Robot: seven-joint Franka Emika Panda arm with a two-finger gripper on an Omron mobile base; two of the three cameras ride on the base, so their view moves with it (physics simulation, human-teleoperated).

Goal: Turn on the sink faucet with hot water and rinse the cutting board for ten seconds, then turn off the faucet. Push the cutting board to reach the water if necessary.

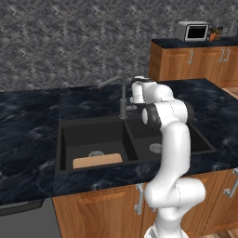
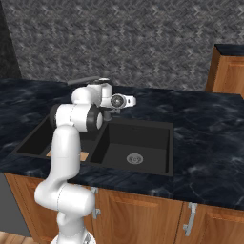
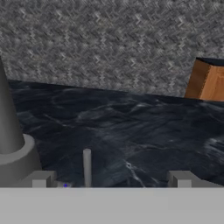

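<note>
Glossy white rounded arm (image 1: 173, 153) segments, dark joint bands, small grey gripper (image 3: 111, 178) tips.

Dark marble counter (image 1: 28, 125) carries the black double sink (image 1: 65, 139), the faucet (image 1: 122, 104) at its back rim; cutting board (image 1: 97, 161) lies in the left basin.

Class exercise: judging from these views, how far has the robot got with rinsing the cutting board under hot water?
Done: nothing visible; no stream falls from the sink faucet. In hand: the open claw sits by the faucet's small lever. Left: start the water, rinse the cutting board lying in the left basin of the sink, shut off.
</note>
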